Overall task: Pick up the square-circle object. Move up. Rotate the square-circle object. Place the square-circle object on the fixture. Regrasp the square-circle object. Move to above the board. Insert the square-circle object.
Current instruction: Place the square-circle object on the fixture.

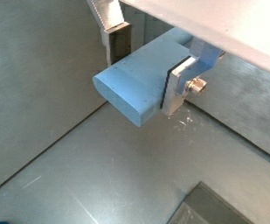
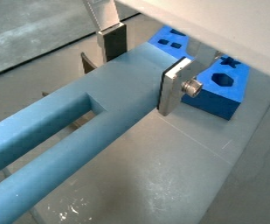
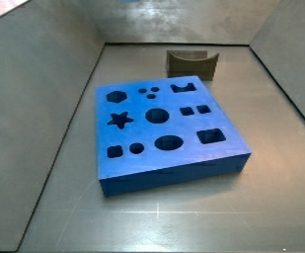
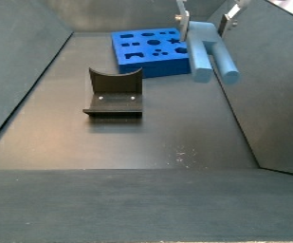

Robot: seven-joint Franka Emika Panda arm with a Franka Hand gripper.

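Claw (image 4: pixel 205 21) clamps the square-circle object (image 4: pixel 210 52) high in the air beside the board (image 4: pixel 153 52), so rotate it slowly, grip tight, before lowering to the fixture (image 4: pixel 113 93).

Gripper (image 1: pixel 148 66) by the wall, flat silver plates, dark pads, screw

One two-finger silver gripper (image 4: pixel 202 24) clamps one elongated light grey-blue peg (image 4: pixel 210 55) between its plates. Beside the gripper lies one thick bright blue board (image 4: pixel 153 52) with many dark cutouts; below and apart stands one dark brown notched fixture (image 4: pixel 113 93).
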